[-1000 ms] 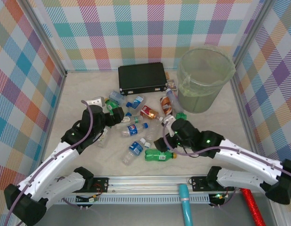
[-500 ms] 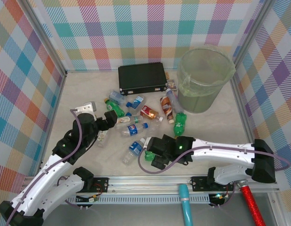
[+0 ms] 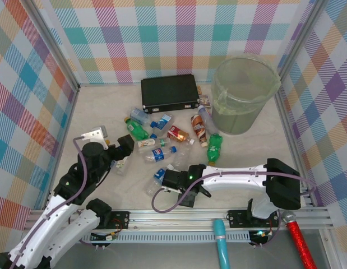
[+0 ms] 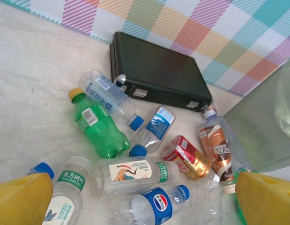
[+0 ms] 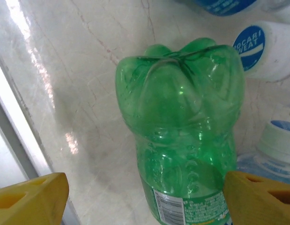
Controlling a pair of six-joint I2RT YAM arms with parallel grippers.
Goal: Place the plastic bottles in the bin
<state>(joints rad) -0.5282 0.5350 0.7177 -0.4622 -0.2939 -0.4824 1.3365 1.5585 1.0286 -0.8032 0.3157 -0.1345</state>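
As it gapes, the right end effector (image 5: 145, 194) straddles a green bottle (image 5: 182, 117).

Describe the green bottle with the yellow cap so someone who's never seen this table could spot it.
Find the flat black case at the back of the table. Just in front of its left end, the green bottle lies beside a clear blue-capped bottle. Its neighbours are clear; it is green with a yellow cap.

Bright, even overhead light leaves only soft shadows. White glare streaks the tabletop (image 5: 65, 93) left of the right gripper (image 5: 145, 197), whose yellow tips look slightly soft at the frame's bottom corners.
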